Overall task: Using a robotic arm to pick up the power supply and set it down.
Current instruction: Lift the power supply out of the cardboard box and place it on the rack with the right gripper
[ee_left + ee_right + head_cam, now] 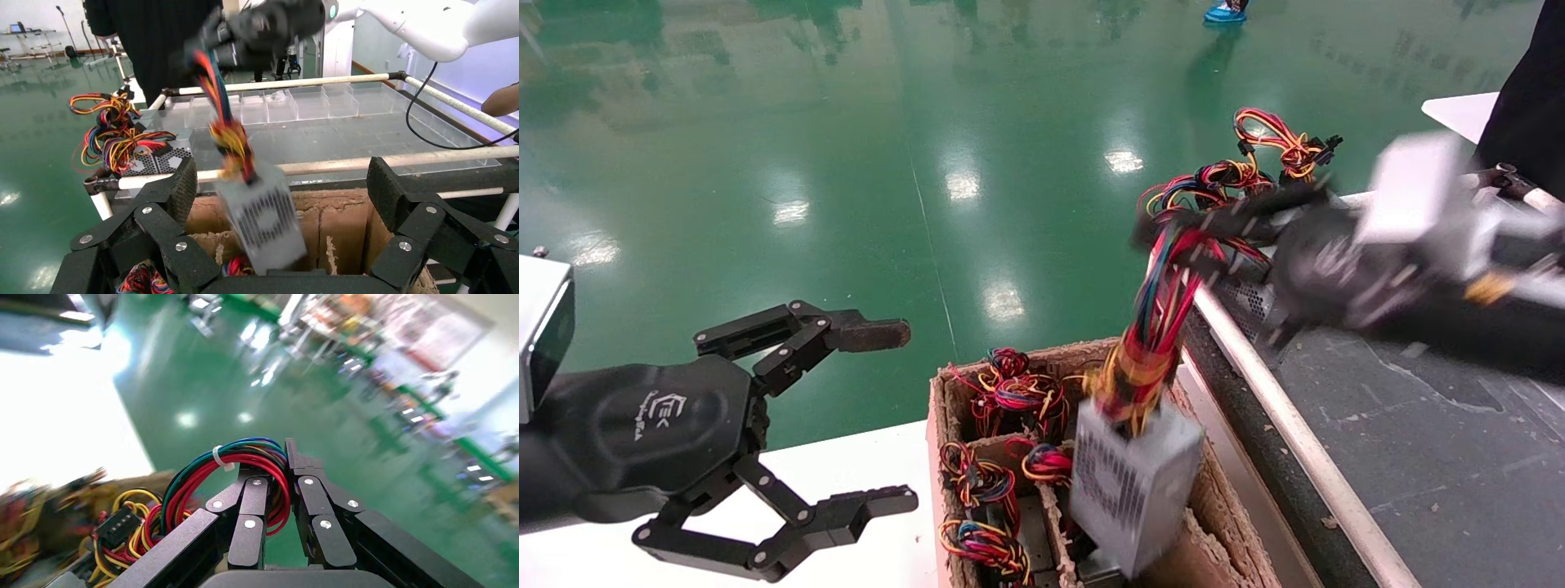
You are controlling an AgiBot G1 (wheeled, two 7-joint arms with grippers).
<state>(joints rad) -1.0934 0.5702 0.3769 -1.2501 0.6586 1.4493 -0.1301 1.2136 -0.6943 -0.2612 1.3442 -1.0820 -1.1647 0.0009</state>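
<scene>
My right gripper (1169,233) is shut on the red, blue and yellow wire bundle (1160,327) of the power supply (1133,483). The grey box, vent face showing, hangs tilted from those wires over the brown cardboard box (944,408), its lower end still between the dividers. The right wrist view shows that gripper (275,462) with its jaws pinching the wire loop (245,456). My left gripper (905,416) stays open at the left over the white table, holding nothing. In the left wrist view, the power supply (263,223) hangs beyond the open gripper (281,184).
More wire bundles (997,392) fill the box's other compartments. A second power supply (1249,300) with its wires (1258,151) lies on the dark belt (1418,425) beside a white rail (1279,408). A person in black (1532,98) stands at the far right.
</scene>
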